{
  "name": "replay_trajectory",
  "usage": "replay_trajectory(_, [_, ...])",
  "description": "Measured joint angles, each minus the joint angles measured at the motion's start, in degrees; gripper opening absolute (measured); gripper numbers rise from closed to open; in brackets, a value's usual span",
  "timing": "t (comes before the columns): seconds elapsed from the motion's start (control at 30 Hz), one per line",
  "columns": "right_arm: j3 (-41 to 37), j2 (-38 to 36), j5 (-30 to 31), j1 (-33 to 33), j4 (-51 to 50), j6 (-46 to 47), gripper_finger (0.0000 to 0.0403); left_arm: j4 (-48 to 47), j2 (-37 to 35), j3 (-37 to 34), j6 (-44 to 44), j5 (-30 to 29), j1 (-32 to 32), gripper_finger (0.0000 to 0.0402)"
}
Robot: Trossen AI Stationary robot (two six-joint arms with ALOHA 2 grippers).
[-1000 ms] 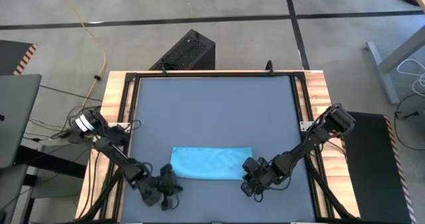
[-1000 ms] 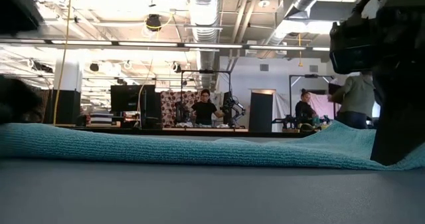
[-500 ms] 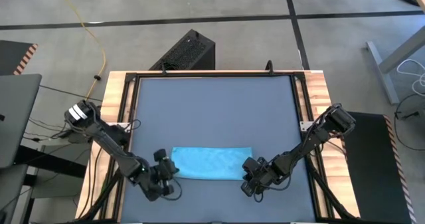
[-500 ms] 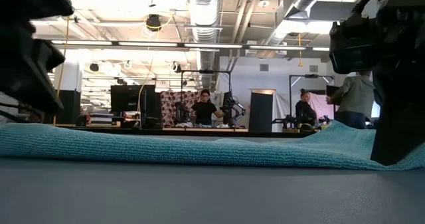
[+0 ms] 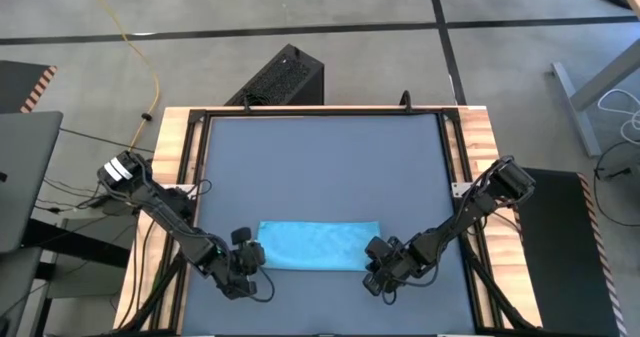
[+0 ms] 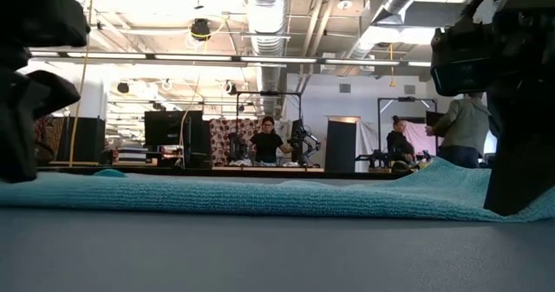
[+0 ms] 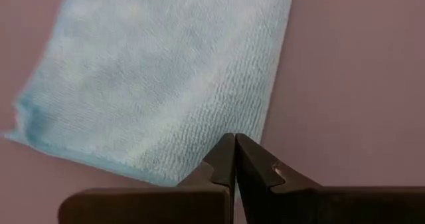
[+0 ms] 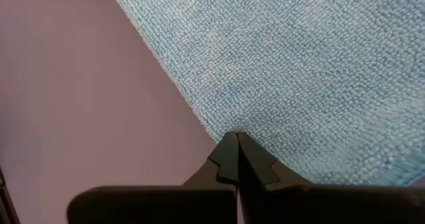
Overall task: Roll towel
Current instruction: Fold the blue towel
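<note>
**Now both grippers at the near corners: left arm arrives at the towel**

Lying flat near the front edge of the table (image 5: 320,167), the towel (image 5: 318,246) is a light blue rectangle with its long side running left to right; we see no fold or roll in it yet. At its near right corner the right gripper (image 5: 377,278) is closed on the towel's edge, and the low view shows the cloth lifted into a small peak there. Its pose matches the frames of the preceding second. The change is on the left: the left gripper (image 5: 243,270), which a second ago sat below and outside the near left corner, has swung in against that corner. In its wrist view the fingers (image 7: 234,159) are pressed together with their tips at the towel's edge; we cannot tell whether any cloth is caught between them. We judge that the arms are now placed symmetrically, so rolling could begin once the left corner is secured. Beyond the table, people stand in the workshop.
</note>
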Motion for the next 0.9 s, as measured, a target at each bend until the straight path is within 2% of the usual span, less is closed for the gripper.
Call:
replay_trajectory(0.13, [0.0, 0.0, 0.31, 0.64, 0.03, 0.3, 0.0017, 0.6, 0.12, -1.55, -2.66, 1.03, 0.0, 0.0])
replay_trajectory(0.3, [0.0, 0.04, 1.33, 1.05, -0.04, 1.48, 0.0017, 6.99, 0.09, -4.52, -4.41, 1.68, 0.0, 0.0])
replay_trajectory(0.5, [0.13, 0.02, 0.89, 0.49, -2.41, -0.17, 0.0017, 8.59, 0.09, -4.62, -5.6, 5.75, 0.03, 0.0])
replay_trajectory(0.7, [0.15, -0.04, -1.2, -2.76, -5.59, -8.41, 0.0017, 12.58, 0.16, -4.54, -10.97, 10.74, -0.25, 0.0])
replay_trajectory(0.9, [0.15, -0.35, -5.19, -9.37, -8.17, -19.88, 0.0017, 16.46, 2.62, -1.2, -17.16, 11.32, -1.06, 0.0])
